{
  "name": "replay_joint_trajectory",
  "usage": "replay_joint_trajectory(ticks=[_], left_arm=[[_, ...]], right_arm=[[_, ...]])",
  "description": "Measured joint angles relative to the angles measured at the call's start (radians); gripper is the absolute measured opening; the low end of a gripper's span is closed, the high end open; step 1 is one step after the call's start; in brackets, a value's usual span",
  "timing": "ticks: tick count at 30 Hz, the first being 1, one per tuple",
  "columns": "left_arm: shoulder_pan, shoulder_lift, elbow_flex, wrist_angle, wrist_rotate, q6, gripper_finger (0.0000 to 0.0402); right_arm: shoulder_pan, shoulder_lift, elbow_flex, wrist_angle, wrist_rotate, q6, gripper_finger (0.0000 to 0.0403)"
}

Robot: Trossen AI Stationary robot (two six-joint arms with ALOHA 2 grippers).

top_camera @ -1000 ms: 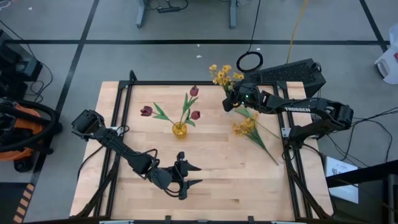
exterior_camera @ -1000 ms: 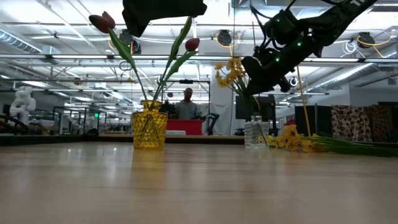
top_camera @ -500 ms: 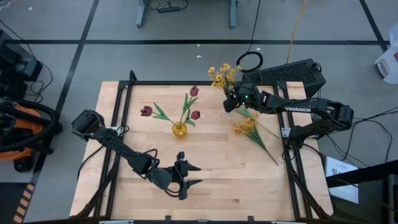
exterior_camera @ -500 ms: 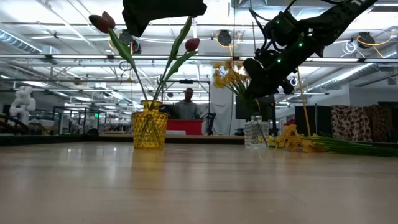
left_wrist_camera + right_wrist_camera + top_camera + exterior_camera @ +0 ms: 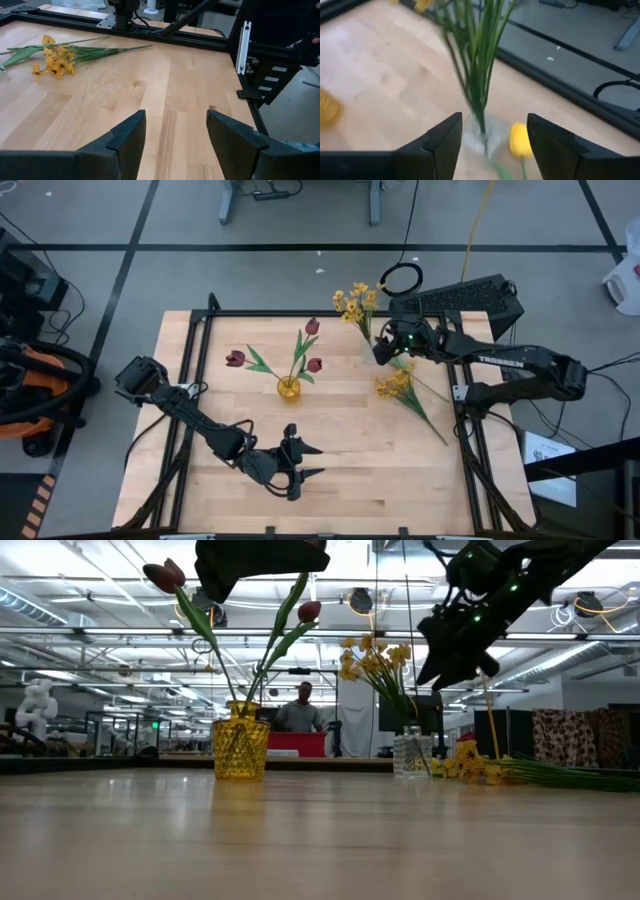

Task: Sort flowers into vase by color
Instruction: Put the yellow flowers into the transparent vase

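1. Nearest you on the counter (image 5: pixel 340 480), your left gripper (image 5: pixel 312 461) waits raised near the front edge with its jaws spread and nothing between them; leave it parked there.
2. Mid-counter, the yellow vase (image 5: pixel 288 389) holds the three red tulips (image 5: pixel 313 365), so that colour looks done.
3. Right of that vase, a loose yellow spray (image 5: pixel 398 387) lies flat on the wood, stems pointing toward the right front corner; it looks like your next pick.
4. Farther back, your right gripper (image 5: pixel 381 352) hovers beside the clear vase (image 5: pixel 411 752), jaws parted and empty. The wrist view shows green stems (image 5: pixel 481 60) standing free in the glass between the fingers, not pinched.
5. Back the gripper off straight and high, so the fingers do not snag the stems or tip the light glass.
6. A yellow tulip (image 5: pixel 520 140) lies just beside that vase; clear it as you withdraw, then fetch it later.
7. At the back edge, the yellow blossoms (image 5: pixel 355 301) lean out past the counter; judge whether the bunch sits steady before you go for the loose spray.
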Motion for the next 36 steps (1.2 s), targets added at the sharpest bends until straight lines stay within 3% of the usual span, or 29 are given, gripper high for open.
replay_joint_trajectory(ticks=[7, 13, 28, 36], left_arm=[[0.004, 0.0, 0.0, 0.002, 0.0, -0.001, 0.0214], [0.004, 0.0, 0.0, 0.007, 0.0, -0.002, 0.0214], [0.004, 0.0, 0.0, 0.008, 0.0, -0.003, 0.0214], [0.004, 0.0, 0.0, 0.008, 0.0, -0.002, 0.0214]], right_arm=[[0.104, -0.115, 0.0, -0.222, 0.001, 0.082, 0.0217], [0.261, -0.155, 0.0, -0.364, 0.004, 0.234, 0.0217], [0.617, -0.149, 0.0, -0.749, 0.13, 0.633, 0.0217], [0.693, -0.051, 0.0, -0.793, 0.026, 0.73, 0.0219]])
